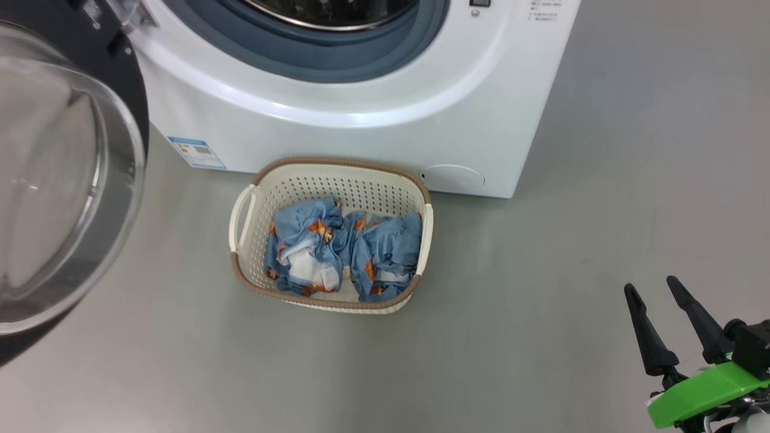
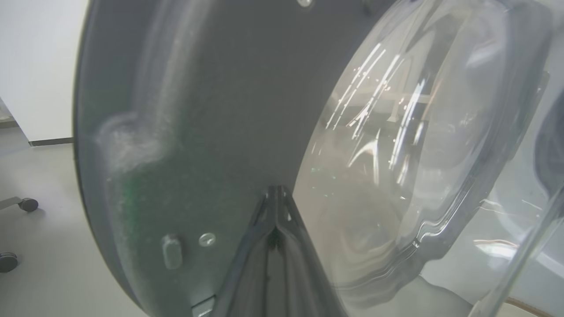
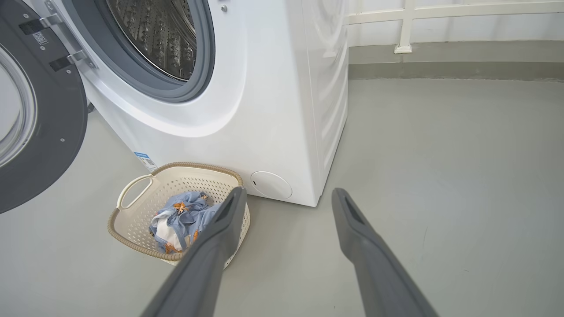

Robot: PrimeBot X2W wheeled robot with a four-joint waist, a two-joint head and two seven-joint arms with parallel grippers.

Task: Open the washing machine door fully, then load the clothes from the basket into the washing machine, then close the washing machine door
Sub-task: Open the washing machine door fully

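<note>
Glossy black with a bulging clear glass bowl at its centre, the large round washing machine door [image 1: 60,180] hangs swung out to the left of the big white front-loading washing machine [image 1: 361,132]. This leaves the grey rubber gasket [image 1: 337,63] and the perforated steel drum [image 3: 154,35] exposed.

Our left gripper [image 2: 275,191] has its two dark fingers pressed together with nothing between them. Their joined tip sits at the door's dark inner rim, just beside the glass, though we cannot tell whether it truly touches. We judge the step in hand to be the last of the door's swing. To do it well we should push with that closed tip on the rigid rim, not on the glass. We should also follow the hinge's arc rather than drive straight, and stop once the door offers resistance.

The small cream perforated plastic basket [image 1: 337,162] with its brown woven-look rim sits on the grey floor [image 1: 541,300] just in front of the machine, below the opening. It holds two bundles of light-blue clothes [image 1: 343,252] printed with orange figures. Our right gripper [image 1: 651,285] hangs with jaws spread wide and empty, well apart from the basket on its right, and it can take the nearer bundle next.
</note>
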